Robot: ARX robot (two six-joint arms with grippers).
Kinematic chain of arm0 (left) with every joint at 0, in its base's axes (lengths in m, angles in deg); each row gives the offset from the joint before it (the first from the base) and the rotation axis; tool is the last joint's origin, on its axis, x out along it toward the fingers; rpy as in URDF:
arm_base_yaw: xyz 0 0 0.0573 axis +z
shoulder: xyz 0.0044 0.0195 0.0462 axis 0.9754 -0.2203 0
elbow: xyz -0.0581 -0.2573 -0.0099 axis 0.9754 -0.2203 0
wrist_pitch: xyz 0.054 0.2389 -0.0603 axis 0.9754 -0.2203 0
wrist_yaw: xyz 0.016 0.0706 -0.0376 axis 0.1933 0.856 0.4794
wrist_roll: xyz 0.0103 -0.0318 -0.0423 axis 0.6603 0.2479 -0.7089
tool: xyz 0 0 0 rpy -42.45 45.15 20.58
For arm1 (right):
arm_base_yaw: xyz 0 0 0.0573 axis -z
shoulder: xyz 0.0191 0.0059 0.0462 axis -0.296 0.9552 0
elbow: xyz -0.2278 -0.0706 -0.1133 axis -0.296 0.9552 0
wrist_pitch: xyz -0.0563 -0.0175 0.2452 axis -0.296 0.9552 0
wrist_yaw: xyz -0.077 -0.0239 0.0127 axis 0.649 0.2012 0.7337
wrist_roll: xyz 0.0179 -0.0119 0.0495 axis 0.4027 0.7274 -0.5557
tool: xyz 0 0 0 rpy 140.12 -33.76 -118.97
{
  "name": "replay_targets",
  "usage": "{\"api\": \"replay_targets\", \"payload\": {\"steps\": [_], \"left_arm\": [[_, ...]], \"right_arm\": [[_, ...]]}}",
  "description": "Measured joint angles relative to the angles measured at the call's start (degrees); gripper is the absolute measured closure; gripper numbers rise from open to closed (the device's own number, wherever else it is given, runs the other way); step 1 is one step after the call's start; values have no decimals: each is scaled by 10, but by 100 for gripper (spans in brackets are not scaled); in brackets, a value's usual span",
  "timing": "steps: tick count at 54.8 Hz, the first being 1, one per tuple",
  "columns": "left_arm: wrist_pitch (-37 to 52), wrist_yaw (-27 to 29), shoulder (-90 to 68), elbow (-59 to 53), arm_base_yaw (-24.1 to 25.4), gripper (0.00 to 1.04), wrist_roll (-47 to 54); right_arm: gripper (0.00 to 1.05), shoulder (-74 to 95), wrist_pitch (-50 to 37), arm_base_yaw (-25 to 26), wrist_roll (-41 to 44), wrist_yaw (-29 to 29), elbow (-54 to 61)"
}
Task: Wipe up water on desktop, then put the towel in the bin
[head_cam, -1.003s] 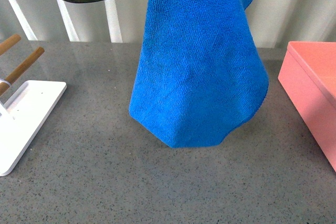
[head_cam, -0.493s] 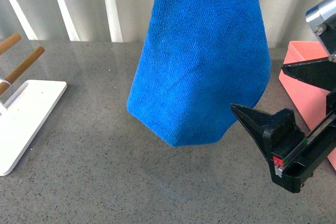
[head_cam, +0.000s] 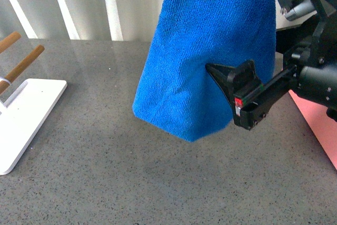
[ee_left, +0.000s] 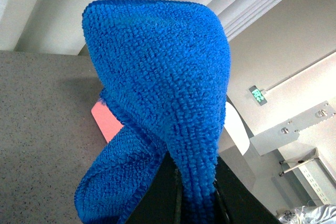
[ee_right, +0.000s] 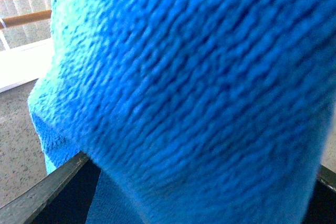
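While the towel (head_cam: 205,61) hangs well clear of the bench (head_cam: 105,183), your right end effector (ee_right: 191,192) has come in fast. A second ago it was nowhere in the front view. Half a second ago it was low on the right with its jaws spread, and now it has risen and pushed into the cloth's right side. One black finger (head_cam: 224,75) sits in front of the fabric, and the other is hidden behind it. The right wrist view confirms it: jaws wide, blue pile filling the gap, nothing pinched yet.

Up top, your left end effector (ee_left: 197,198) is pinching the towel's upper fold, which drapes over the dark fingers in its own camera. The cloth has also drifted a touch toward the right since a second ago.

My read is a hand-over, left to right. That fits, because the bin (head_cam: 321,130) lies on the right side, partly behind the right arm. I'd say you are at the disposal half of the job. I can't make out any water on the speckled surface.

As for containers, only a strip of the bin's pink wall shows, so I can't tell what is inside, and the towel isn't over it yet. Well apart on the left, the rack (head_cam: 26,125) shows its wooden rods (head_cam: 23,64).
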Motion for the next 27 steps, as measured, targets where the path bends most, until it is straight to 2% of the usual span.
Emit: {"api": "replay_targets", "payload": {"steps": [5,16,18,27], "left_arm": [[-1,0,0,0,0,100,0],[-10,0,0,0,-2,100,1],[-11,0,0,0,-2,100,1],[-17,0,0,1,-2,100,3]], "right_arm": [[20,8,-3,2,-3,3,-13],[63,21,-9,3,-3,6,-21],[67,22,-9,3,-3,6,-21],[99,16,-10,7,-4,5,-21]]}}
